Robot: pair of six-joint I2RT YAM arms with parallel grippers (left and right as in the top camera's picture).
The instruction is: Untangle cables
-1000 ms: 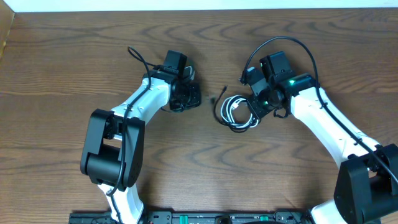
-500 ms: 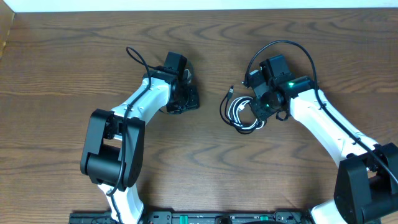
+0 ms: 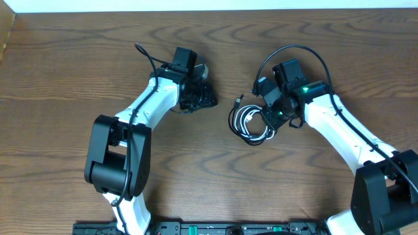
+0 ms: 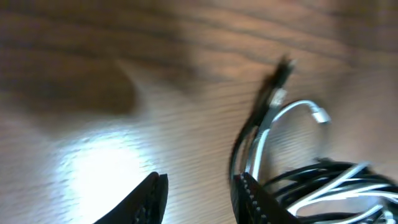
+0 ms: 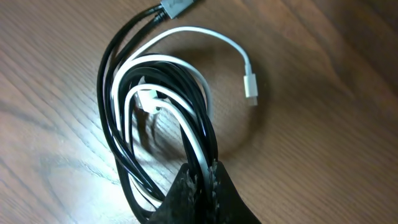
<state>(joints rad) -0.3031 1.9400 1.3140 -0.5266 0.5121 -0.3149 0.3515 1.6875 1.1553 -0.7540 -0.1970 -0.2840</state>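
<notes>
The cables lie tangled in one coil right of the table's centre. The black cable (image 3: 234, 121) loops round the white cable (image 3: 251, 124), and a black plug (image 3: 238, 100) sticks out toward the left arm. My right gripper (image 3: 268, 115) is shut on strands of both at the coil's right side. In the right wrist view the jaws (image 5: 208, 179) pinch black cable (image 5: 111, 93) and white cable (image 5: 199, 34) together, with a white plug (image 5: 250, 84) lying free. My left gripper (image 3: 208, 99) stands open just left of the coil, with bare table between its fingers (image 4: 249, 199).
Thick black robot wires (image 3: 145, 57) arc over the right arm (image 3: 294, 49) and behind the left arm. A pale wall edge (image 3: 209, 5) runs along the far side of the wooden table (image 3: 59, 78).
My left gripper has gone from shut to open and swung away from me and right, closer to the coil. The right gripper nudged the coil slightly and kept its hold.
</notes>
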